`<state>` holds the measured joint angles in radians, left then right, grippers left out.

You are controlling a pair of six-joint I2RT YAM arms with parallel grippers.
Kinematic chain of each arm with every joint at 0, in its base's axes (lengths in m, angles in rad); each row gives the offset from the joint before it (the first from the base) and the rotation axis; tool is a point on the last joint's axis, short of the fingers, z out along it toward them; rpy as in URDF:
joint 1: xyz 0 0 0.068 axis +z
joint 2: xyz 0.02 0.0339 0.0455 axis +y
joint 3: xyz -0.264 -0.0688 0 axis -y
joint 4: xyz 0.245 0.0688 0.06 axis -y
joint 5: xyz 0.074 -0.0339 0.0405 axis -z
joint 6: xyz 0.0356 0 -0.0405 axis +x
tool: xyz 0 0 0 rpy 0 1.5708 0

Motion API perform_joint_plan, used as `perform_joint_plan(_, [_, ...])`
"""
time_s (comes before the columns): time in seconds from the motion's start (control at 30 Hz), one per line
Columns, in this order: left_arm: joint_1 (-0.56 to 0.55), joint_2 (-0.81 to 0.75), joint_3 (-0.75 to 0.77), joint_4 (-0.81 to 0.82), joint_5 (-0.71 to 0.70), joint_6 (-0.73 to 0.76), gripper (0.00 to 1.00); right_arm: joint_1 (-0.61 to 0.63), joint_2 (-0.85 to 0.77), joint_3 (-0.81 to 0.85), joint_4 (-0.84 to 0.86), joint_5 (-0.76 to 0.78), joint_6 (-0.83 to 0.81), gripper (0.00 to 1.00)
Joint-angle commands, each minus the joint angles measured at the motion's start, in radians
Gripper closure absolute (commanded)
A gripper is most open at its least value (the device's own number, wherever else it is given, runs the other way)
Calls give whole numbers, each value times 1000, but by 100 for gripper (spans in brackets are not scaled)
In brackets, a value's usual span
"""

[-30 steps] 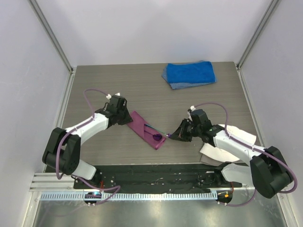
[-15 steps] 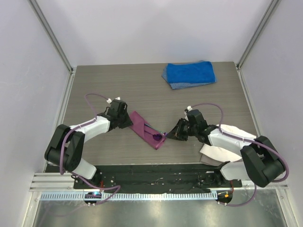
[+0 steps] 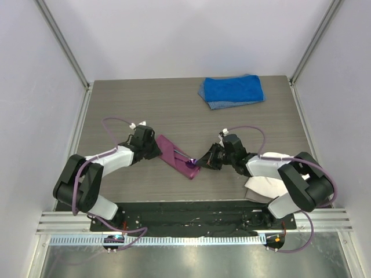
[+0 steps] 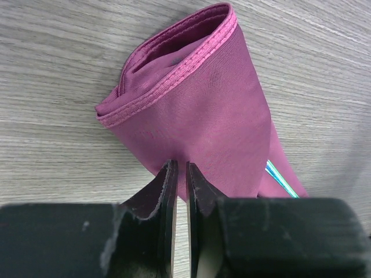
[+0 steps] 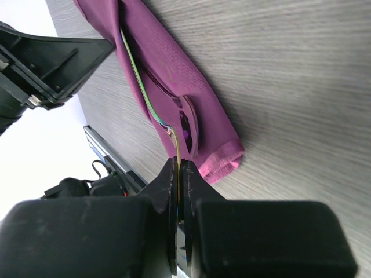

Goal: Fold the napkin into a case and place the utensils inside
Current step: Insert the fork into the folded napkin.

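Note:
The magenta napkin [image 3: 174,152] lies folded into a narrow strip, a case, slanting down to the right. My left gripper [image 3: 156,149] is shut, with its tips [image 4: 178,168] resting on the case's upper-left end [image 4: 214,116] and nothing between the pads. My right gripper [image 3: 203,161] is at the case's lower-right end, shut [image 5: 178,165] on a thin iridescent utensil seen edge-on, seemingly the teal fork [image 5: 139,75]. The fork runs along the case [image 5: 168,52]. The spoon's shiny purple bowl [image 5: 186,124] lies at the case's lower end. A teal sliver [image 4: 281,178] shows in the left wrist view.
A thick blue towel [image 3: 232,90] lies at the back right of the table. A white cloth [image 3: 272,185] lies under my right arm near the front right. Frame posts stand at the back corners. The black base strip runs along the near edge.
My right gripper has moved left toward the case's lower end with the thin utensil. The case has shifted slightly. My left gripper stays at the upper end.

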<state>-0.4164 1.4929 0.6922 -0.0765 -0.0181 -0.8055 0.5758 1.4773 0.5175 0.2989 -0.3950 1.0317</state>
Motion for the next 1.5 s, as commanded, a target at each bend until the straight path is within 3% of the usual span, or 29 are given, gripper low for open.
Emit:
perform_joint_plan(0.0, [8,-25,-3,61,-16,0,86,9,34,15,132,-4,19,99])
perform_joint_plan(0.23, [79,-74,75,-18,-16,32,82,10,61,9,161,-24,2,99])
perform_joint_plan(0.33, [123,-5,147,-66,-2,61,83,9,77,6,187,-38,7,99])
perform_joint_plan(0.43, [160,69,167,-24,102,49,83,10,84,9,200,-41,5,99])
perform_joint_plan(0.53, [163,119,173,19,151,35,83,9,94,15,201,-42,2,99])
perform_joint_plan(0.83, [163,155,185,14,113,52,83,10,164,44,249,-57,-4,99])
perform_joint_plan(1.47, [163,139,162,21,125,46,84,9,258,150,246,-50,-30,95])
